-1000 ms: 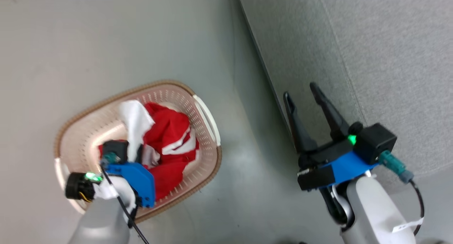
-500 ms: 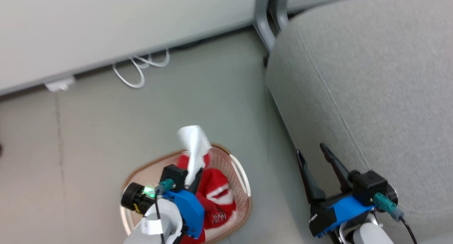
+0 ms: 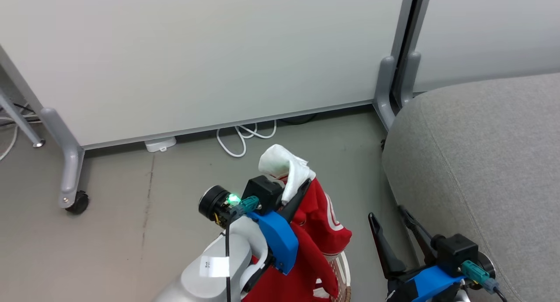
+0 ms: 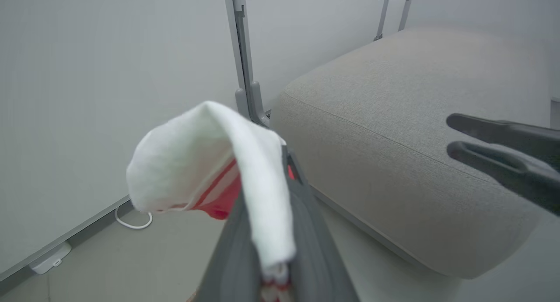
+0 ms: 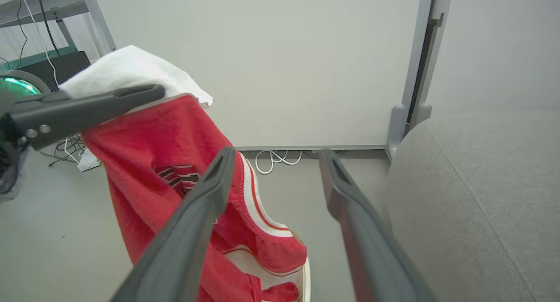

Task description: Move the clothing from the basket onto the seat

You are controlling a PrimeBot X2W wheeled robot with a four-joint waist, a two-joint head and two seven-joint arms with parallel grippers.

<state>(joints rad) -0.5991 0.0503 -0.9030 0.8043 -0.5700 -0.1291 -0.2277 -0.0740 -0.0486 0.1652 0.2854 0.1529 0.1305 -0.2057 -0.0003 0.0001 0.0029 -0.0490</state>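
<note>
From the head camera, the left gripper (image 3: 299, 189) is pinching the clothing (image 3: 321, 216) at a white fold, its fingers closed tight on the fabric. The red cloth is hanging down from it over the basket (image 3: 346, 267), which is peeking in at the bottom edge. The right gripper (image 3: 386, 213) is hovering just beside the sofa (image 3: 481, 162), its fingers spread wide and carrying nothing. A white cable (image 3: 239, 139) is lying on the floor (image 3: 131, 205) by the wall panel (image 3: 197, 52).

From the left wrist, the white fold is draping over the two closed fingers (image 4: 234, 254), with the sofa beyond and the right gripper poking in from the right.

From the right wrist, the wide-apart fingers (image 5: 205, 205) are framing the dangling red cloth, the basket below it, and the sofa on the right.
</note>
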